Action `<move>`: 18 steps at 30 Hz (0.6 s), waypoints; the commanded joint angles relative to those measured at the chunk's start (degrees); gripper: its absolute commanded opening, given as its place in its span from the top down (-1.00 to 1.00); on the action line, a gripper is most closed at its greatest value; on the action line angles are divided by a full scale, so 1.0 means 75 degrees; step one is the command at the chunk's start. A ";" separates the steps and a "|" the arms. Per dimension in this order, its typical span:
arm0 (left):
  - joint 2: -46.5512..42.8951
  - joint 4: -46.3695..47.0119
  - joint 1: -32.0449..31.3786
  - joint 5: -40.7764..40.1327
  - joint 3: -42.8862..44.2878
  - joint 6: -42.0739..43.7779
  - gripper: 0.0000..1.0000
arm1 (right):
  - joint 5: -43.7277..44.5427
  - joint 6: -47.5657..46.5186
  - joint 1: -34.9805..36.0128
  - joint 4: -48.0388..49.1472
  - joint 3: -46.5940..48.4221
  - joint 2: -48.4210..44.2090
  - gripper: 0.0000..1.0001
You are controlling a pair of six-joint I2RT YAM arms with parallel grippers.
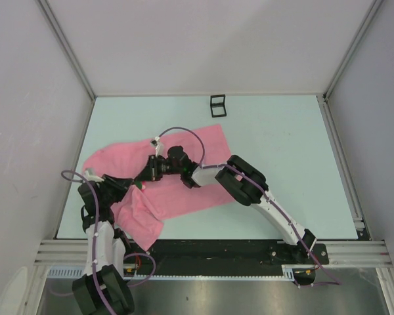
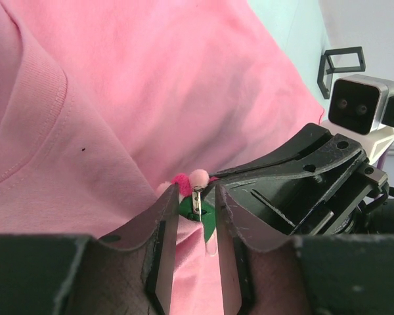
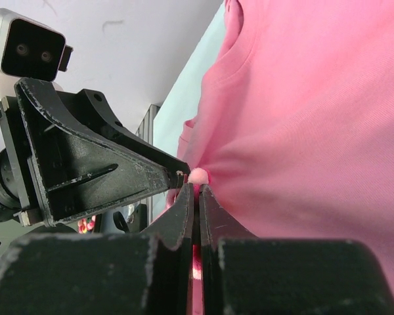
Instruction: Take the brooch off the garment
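Note:
The pink garment lies spread across the table, its near end rumpled by the left arm. The brooch is a tiny cluster of pink and red puffs on a green backing with a metal pin. My left gripper is part open around it, the backing and pin between its fingers. My right gripper comes in from the opposite side, tip to tip with the left. It is shut on the brooch itself. In the top view both grippers meet over the cloth's left part.
A small black square frame box stands at the table's far edge, beyond the cloth, also in the left wrist view. Grey walls close in the table's left, right and far sides. The arms' bases and cables sit along the near edge.

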 commanded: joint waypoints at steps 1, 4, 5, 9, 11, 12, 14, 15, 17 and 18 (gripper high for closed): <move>-0.0191 -0.0057 -0.0005 -0.0094 -0.0063 -0.0229 0.36 | -0.0122 0.0100 0.0005 0.0399 0.0379 0.0145 1.00; -0.0144 -0.0349 -0.0005 -0.0129 -0.0028 -0.0229 0.42 | -0.0111 0.0123 -0.0018 0.0399 0.0391 0.0156 1.00; -0.0121 -0.0373 -0.0005 -0.0106 -0.0016 -0.0252 0.39 | -0.0111 0.0123 -0.0018 0.0387 0.0391 0.0156 1.00; -0.0109 -0.0571 0.0007 -0.0105 0.0066 -0.0264 0.23 | -0.0052 0.0146 -0.0030 0.0329 0.0368 0.0156 1.00; -0.0202 -0.0642 0.0007 -0.0176 0.0054 -0.0311 0.22 | -0.0052 0.0182 -0.0030 0.0329 0.0333 0.0145 1.00; -0.0226 -0.0689 0.0007 -0.0246 0.0042 -0.0346 0.24 | -0.0052 0.0193 -0.0042 0.0352 0.0321 0.0156 1.00; -0.0296 -0.0701 -0.0005 -0.0305 -0.0027 -0.0439 0.34 | -0.0029 0.0264 -0.0054 0.0387 0.0286 0.0168 1.00; -0.0308 -0.0666 -0.0005 -0.0317 -0.0040 -0.0451 0.37 | -0.0029 0.0299 -0.0065 0.0445 0.0274 0.0168 1.00; -0.0215 -0.0561 -0.0005 -0.0305 -0.0086 -0.0486 0.38 | -0.0017 0.0392 -0.0065 0.0516 0.0251 0.0203 1.00; -0.0156 -0.0560 -0.0016 -0.0305 -0.0087 -0.0452 0.38 | -0.0040 0.0416 -0.0054 0.0528 0.0251 0.0203 1.00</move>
